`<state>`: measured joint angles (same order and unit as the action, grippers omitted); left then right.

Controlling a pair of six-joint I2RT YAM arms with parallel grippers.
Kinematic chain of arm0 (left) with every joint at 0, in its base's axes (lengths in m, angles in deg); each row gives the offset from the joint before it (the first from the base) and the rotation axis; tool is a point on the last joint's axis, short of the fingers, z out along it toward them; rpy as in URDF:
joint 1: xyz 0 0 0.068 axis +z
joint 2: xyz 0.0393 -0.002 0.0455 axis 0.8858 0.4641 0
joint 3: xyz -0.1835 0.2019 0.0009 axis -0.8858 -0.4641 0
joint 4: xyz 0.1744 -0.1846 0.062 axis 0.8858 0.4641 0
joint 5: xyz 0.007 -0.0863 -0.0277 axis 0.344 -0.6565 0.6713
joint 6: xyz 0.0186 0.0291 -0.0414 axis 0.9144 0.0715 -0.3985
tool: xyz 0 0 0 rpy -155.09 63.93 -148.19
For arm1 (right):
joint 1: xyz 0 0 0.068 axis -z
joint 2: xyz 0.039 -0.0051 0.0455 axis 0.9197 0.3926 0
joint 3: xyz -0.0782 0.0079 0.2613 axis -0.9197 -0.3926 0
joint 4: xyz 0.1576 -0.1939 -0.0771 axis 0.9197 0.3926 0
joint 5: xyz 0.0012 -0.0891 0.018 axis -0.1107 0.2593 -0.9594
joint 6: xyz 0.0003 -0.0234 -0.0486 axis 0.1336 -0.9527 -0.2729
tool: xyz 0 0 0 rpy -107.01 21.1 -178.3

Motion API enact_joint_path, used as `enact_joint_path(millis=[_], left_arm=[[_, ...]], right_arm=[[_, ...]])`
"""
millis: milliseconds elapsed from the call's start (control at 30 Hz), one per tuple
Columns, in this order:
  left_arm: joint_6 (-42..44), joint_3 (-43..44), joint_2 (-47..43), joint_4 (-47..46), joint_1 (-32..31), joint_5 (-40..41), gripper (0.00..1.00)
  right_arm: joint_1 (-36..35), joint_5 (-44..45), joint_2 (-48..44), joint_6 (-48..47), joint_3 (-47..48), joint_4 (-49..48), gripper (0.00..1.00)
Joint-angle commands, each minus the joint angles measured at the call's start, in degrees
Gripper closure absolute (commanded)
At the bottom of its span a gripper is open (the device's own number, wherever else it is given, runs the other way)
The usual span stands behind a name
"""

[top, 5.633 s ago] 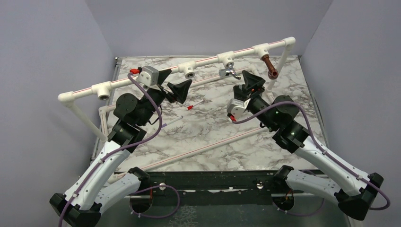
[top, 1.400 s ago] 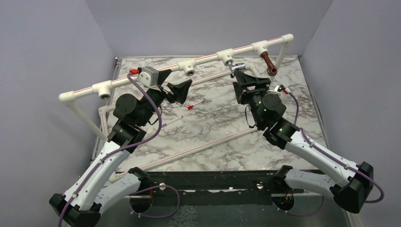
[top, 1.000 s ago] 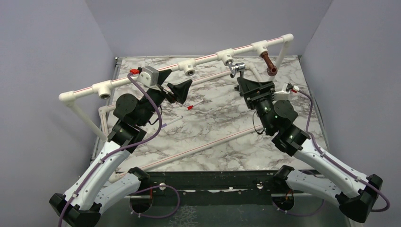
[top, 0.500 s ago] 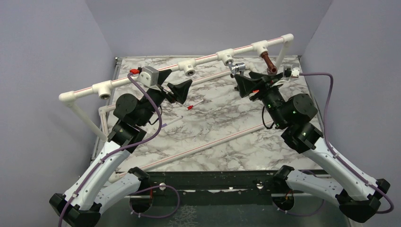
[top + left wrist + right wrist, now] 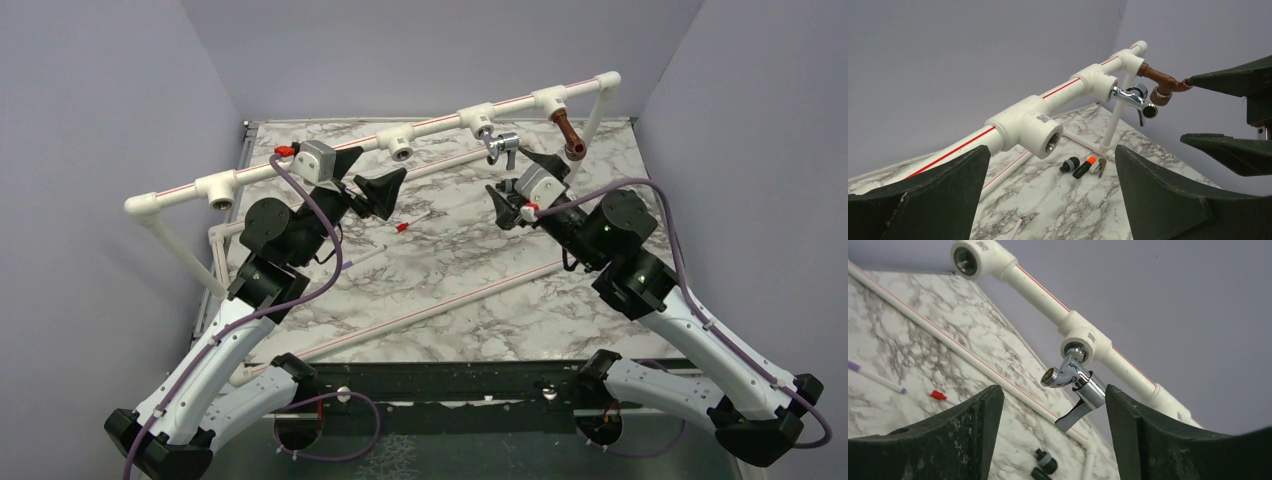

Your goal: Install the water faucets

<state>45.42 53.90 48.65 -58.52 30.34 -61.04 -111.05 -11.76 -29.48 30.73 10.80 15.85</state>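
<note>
Rolled right round since a second ago, my right gripper (image 5: 1051, 388) has let go of the shiny chrome lever-handled faucet (image 5: 1075, 382). It now sits just in front of that faucet, jaws apart and nothing between the pads. The tap stands in the second socket from the right end of the long white plastic pipe rail (image 5: 440, 122), spout standing out from the rail and lever hanging below it. The reddish-brown curved faucet (image 5: 568, 135) hangs from the last socket at the rail's right end. My left gripper (image 5: 372, 170) waits wide and empty in front of the next socket to the left of the chrome tap, touching nothing.

I judge I am between turns, screwing the chrome tap home: release, unwind the wrist, take hold again. How deep its thread sits in the socket I cannot quite make out, so it may need more turns. The next move calls for squaring the jaws on the tap's body, not the lever, closing firmly, and twisting about the socket's axis without shoving the rail.
</note>
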Motion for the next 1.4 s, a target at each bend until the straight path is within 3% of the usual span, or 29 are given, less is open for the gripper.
enact_joint_path(millis=[0,233,667,1167,1367], left_arm=[[0.1,-0.4,-0.1,-1.1,-0.2,0.1,0.04],[0.1,-0.4,-0.2,-1.2,-0.2,0.0,0.04],[-0.2,-0.4,-0.2,-1.1,-0.2,-0.3,0.04],[-0.3,-0.4,-0.4,-1.2,-0.3,-0.4,0.04],[-0.2,-0.4,-0.4,-1.2,-0.3,-0.4,0.04]], right_arm=[[-0.2,-6.7,-0.4,-20.7,0.1,2.6,0.21],[-0.2,-5.8,-0.3,-38.9,-4.9,-5.1,0.2],[-0.5,5.5,6.3,-54.3,-8.3,-19.0,0.33],[-0.5,12.5,14.3,-56.1,-6.0,-25.9,0.48],[-0.5,13.9,16.1,-51.9,-4.5,-25.9,0.62]])
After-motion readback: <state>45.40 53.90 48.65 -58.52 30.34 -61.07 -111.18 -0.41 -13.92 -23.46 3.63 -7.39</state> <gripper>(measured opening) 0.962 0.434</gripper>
